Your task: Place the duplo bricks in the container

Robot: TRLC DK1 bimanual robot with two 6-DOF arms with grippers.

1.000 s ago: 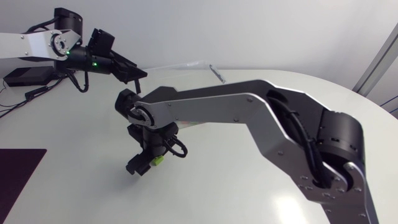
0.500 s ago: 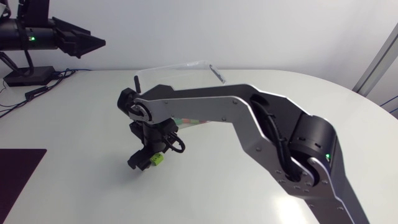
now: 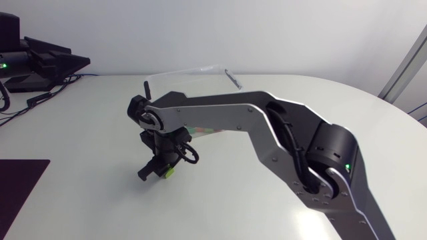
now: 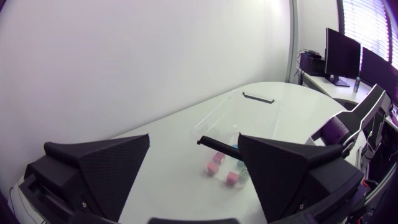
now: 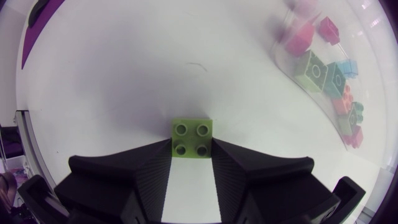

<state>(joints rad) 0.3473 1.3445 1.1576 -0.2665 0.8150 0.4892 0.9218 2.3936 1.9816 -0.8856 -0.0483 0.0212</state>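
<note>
A lime-green duplo brick sits on the white table between the fingers of my right gripper, and both fingers press its sides. From above, this gripper points down left of the table's middle, with the green brick showing at its tip. The clear container stands behind it. Ahead of the right gripper, the container holds several pink, green and blue bricks. My left gripper stands open and empty, off the table's far left corner. In its own view, the left gripper faces the container.
A black handle piece lies at the container's far right end. My right arm's long grey link spans the table's middle and hides part of the container. A dark purple mat lies at the near left edge.
My right gripper has shut on the green brick, which lay between its open fingers before. The left arm has drawn back further to the left, away from the table.
</note>
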